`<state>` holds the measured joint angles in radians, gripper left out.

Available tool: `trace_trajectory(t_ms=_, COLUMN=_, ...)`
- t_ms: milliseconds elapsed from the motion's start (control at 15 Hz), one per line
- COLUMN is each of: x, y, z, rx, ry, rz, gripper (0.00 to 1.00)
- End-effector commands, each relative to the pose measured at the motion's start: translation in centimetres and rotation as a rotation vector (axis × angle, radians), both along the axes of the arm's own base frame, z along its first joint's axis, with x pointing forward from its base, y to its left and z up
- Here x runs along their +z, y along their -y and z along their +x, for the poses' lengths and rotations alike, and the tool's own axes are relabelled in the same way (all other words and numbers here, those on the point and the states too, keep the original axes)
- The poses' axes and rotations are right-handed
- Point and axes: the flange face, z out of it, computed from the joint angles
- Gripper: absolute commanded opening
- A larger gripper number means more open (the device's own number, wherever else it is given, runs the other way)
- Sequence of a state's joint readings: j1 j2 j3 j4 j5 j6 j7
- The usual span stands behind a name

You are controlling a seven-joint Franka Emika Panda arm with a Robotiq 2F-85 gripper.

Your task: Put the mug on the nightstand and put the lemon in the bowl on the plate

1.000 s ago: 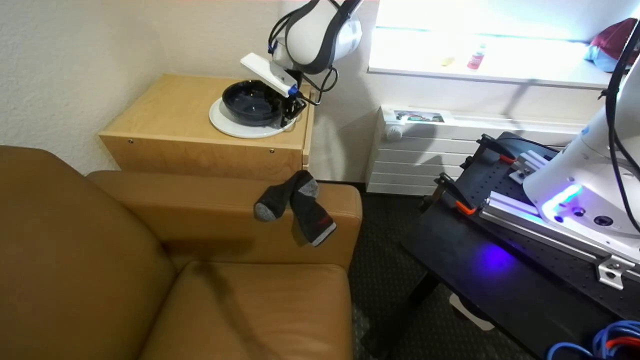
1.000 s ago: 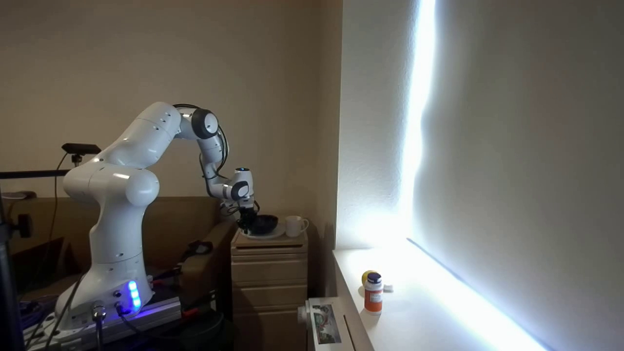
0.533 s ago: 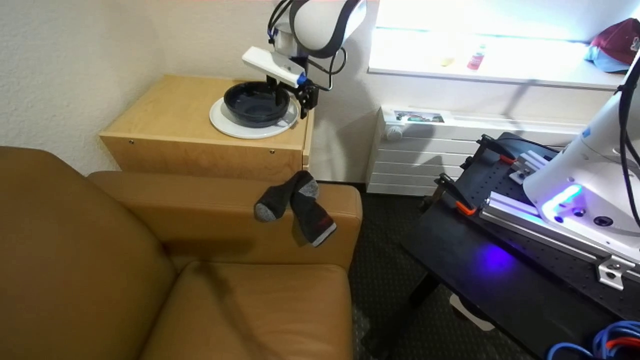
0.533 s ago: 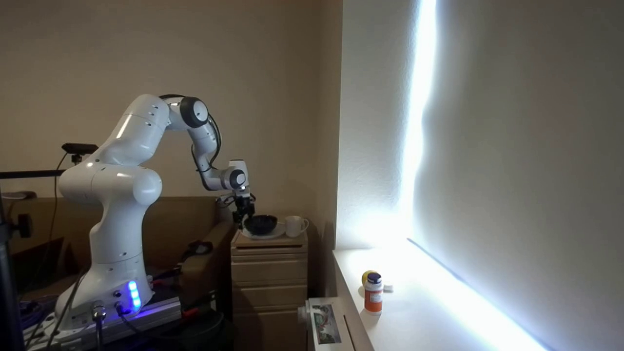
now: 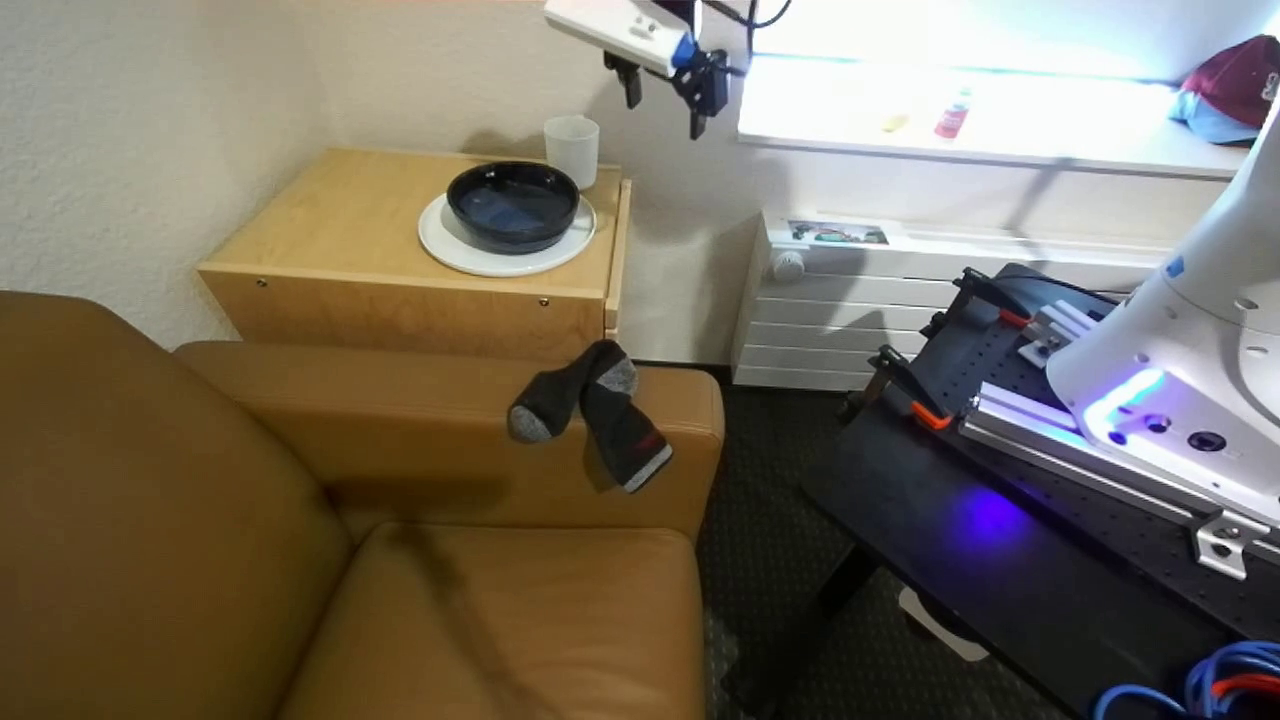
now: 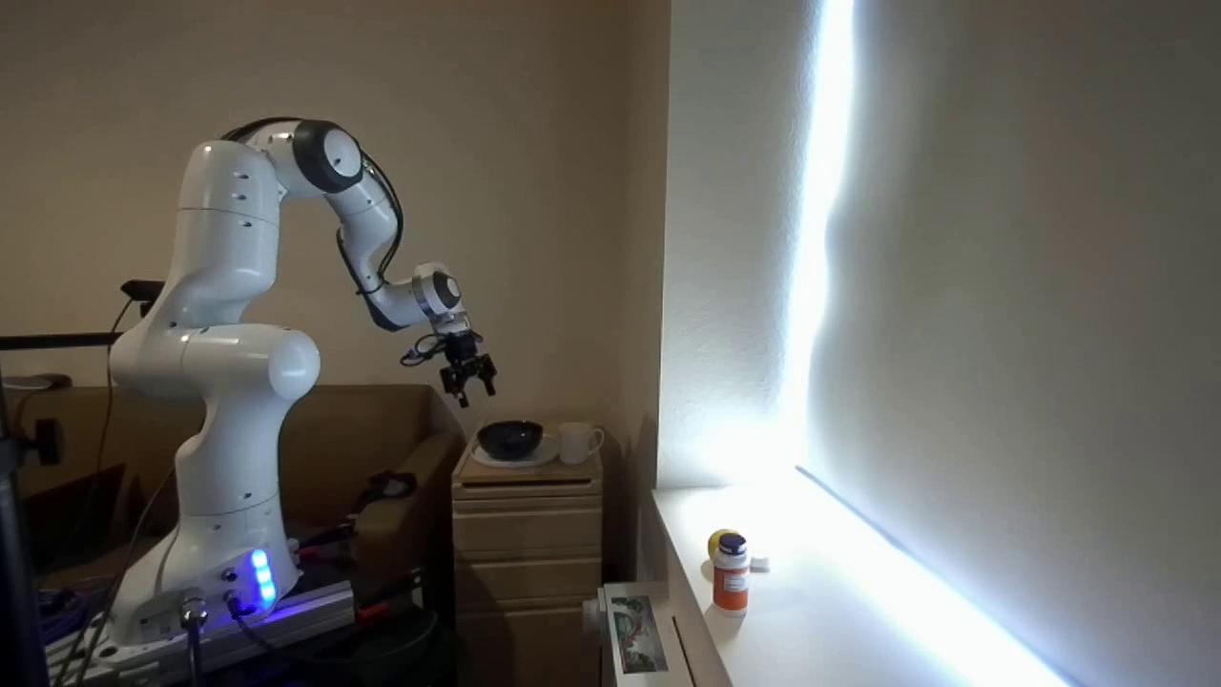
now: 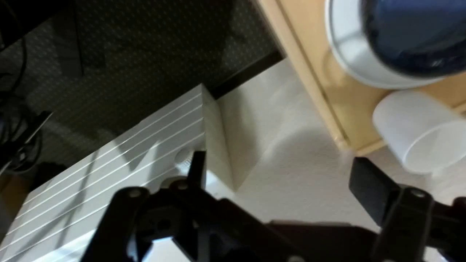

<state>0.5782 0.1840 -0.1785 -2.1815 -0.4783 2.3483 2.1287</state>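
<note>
The dark blue bowl (image 5: 513, 212) rests on the white plate (image 5: 452, 248), which lies on the nightstand (image 5: 330, 220) near its edge. Behind them, the white mug (image 5: 572, 155) stands upright on the same top; in the wrist view the mug (image 7: 407, 120) is at the right. The yellow lemon (image 6: 717, 541) sits on the windowsill, partly hidden by a bottle. My gripper (image 5: 665, 116) hangs in the air above the nightstand's window-side edge. Its fingers are spread, and in the wrist view only wall and the radiator's side show between the tips of the gripper (image 7: 278, 159).
An orange-and-white bottle (image 6: 731, 587) stands a little apart from the lemon on the windowsill (image 6: 811, 611). A white radiator (image 5: 850, 310) is below the sill. The sofa arm (image 5: 440, 400) with dark socks (image 5: 590, 405) borders the nightstand. A cap (image 5: 1228, 90) lies on the sill's far end.
The gripper has opened at the bowl's rim, let it go and risen away toward the window side. The bowl stays on the plate, and the mug has come into view behind it.
</note>
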Motion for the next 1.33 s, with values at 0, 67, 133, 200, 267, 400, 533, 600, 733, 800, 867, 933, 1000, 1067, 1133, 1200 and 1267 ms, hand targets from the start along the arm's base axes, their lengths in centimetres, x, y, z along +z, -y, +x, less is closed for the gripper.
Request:
trace_trajectory(t_ms=0, x=3.4, y=5.3, z=-5.7, rx=-0.196, ry=-0.024, rz=-0.085, gripper=1.0)
trace_trajectory(t_ms=67, x=4.0, y=7.0, z=-7.0, rx=-0.262, ry=-0.036, rz=-0.093, gripper=1.0)
trace_trajectory(t_ms=133, x=4.5, y=8.5, z=-8.5, rx=-0.329, ry=-0.038, rz=-0.097, gripper=1.0)
trace_trajectory(t_ms=200, x=5.0, y=9.7, z=-10.2, rx=-0.39, ry=-0.045, rz=-0.085, gripper=1.0)
trace_trajectory(t_ms=267, x=5.5, y=11.1, z=-11.6, rx=-0.447, ry=-0.049, rz=-0.061, gripper=1.0)
trace_trajectory(t_ms=400, x=5.2, y=9.7, z=-8.9, rx=-0.377, ry=-0.051, rz=-0.085, gripper=1.0)
trace_trajectory(t_ms=533, x=5.7, y=9.5, z=-8.9, rx=-0.371, ry=-0.039, rz=-0.085, gripper=1.0)
trace_trajectory(t_ms=600, x=5.4, y=9.0, z=-8.8, rx=-0.363, ry=-0.042, rz=-0.089, gripper=1.0)
trace_trajectory(t_ms=733, x=4.4, y=10.3, z=-8.0, rx=-0.491, ry=-0.069, rz=-0.12, gripper=1.0)
trace_trajectory(t_ms=800, x=1.4, y=11.8, z=-6.3, rx=-0.545, ry=-0.072, rz=-0.106, gripper=1.0)
trace_trajectory(t_ms=867, x=-1.2, y=11.9, z=-5.4, rx=-0.598, ry=-0.059, rz=-0.111, gripper=1.0)
trace_trajectory(t_ms=933, x=-2.0, y=14.2, z=-5.4, rx=-0.655, ry=-0.053, rz=-0.109, gripper=1.0)
trace_trajectory(t_ms=1000, x=-3.6, y=16.0, z=-4.9, rx=-0.716, ry=-0.051, rz=-0.109, gripper=1.0)
trace_trajectory(t_ms=1067, x=-5.5, y=18.0, z=-4.6, rx=-0.777, ry=-0.05, rz=-0.114, gripper=1.0)
trace_trajectory(t_ms=1133, x=-7.2, y=20.3, z=-4.5, rx=-0.838, ry=-0.052, rz=-0.115, gripper=1.0)
trace_trajectory(t_ms=1200, x=-7.1, y=24.7, z=-3.6, rx=-0.891, ry=-0.066, rz=-0.105, gripper=1.0)
trace_trajectory(t_ms=1267, x=-9.0, y=27.0, z=-3.7, rx=-0.944, ry=-0.079, rz=-0.092, gripper=1.0)
